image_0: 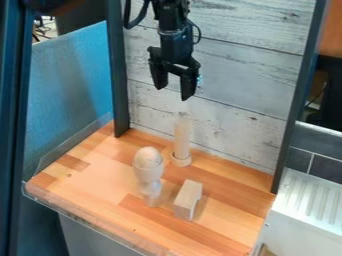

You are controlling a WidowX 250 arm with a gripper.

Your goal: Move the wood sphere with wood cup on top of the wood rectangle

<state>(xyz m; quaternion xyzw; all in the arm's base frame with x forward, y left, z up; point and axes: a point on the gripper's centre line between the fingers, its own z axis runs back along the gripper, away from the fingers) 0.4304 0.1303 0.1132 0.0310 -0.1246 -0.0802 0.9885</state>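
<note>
High over the back of the wooden table, the black gripper (174,90) hangs in front of the whitewashed plank wall, its two fingers apart with nothing between them. The wood sphere (147,155) rests in the top of the pale wood cup (149,176), which stands upright on a stem left of the table's middle. To the right of the cup lies the wood rectangle (188,199), a light block with nothing on top of it. The gripper is well above all of these, touching none.
Behind the block, near the plank wall, a pale wooden cylinder (182,137) stands upright in a ring-like base. Dark posts rise at the back left and right of the table (87,177). A white ribbed surface (310,200) lies beyond the right edge.
</note>
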